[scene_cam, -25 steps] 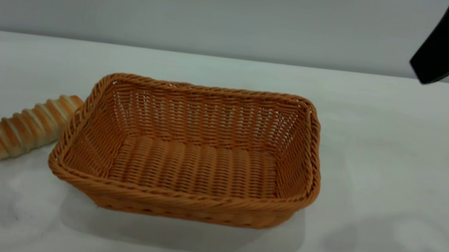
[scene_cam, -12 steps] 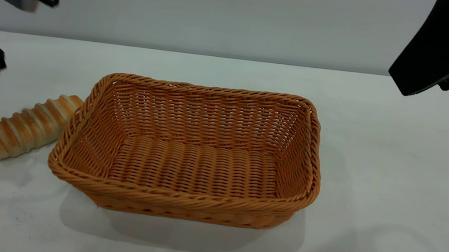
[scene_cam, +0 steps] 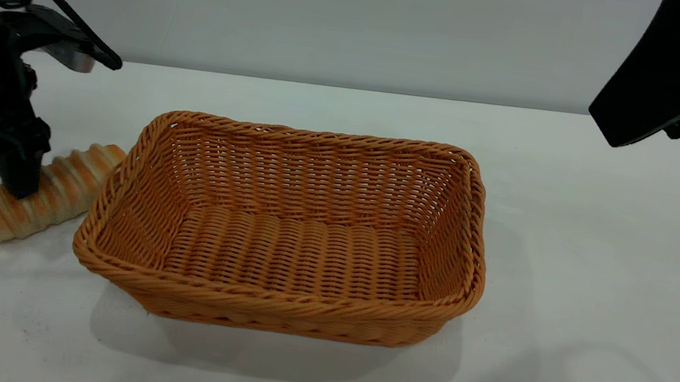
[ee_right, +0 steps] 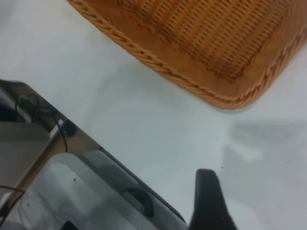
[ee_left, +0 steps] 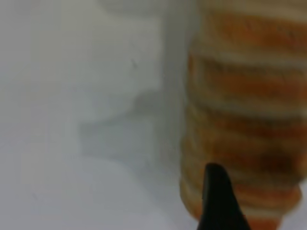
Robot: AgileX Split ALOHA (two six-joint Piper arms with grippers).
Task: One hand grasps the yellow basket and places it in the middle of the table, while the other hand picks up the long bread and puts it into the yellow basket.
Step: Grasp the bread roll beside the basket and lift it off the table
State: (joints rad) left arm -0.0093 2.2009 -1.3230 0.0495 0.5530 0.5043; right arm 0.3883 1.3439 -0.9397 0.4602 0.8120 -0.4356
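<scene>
Bread first: the long bread (scene_cam: 43,195) lies on the white surface (scene_cam: 606,258) at the exterior view's left, just beside the yellow basket (scene_cam: 284,226). Its long axis runs diagonally, with the near end toward the camera and left and the far end pointing at the basket's left wall; that far end sits right against the braided rim, though actual contact cannot be confirmed. Part of its middle is hidden behind the left gripper (scene_cam: 17,183), which has its tip down on the bread's upper side. In the left wrist view only 1 dark finger (ee_left: 218,201) shows, in front of the striped crust (ee_left: 244,120), with the second finger cut off, so whether the fingers are spread or pinching the bread cannot be told.

The basket stands upright near the surface's centre, its long side facing the camera, with nothing inside.

The right gripper (scene_cam: 626,122) hangs high at the exterior view's upper right, well apart from the basket, mostly cut off by the edge. Only 1 fingertip (ee_right: 208,201) shows in the right wrist view, so its fingers' state cannot be told either.
</scene>
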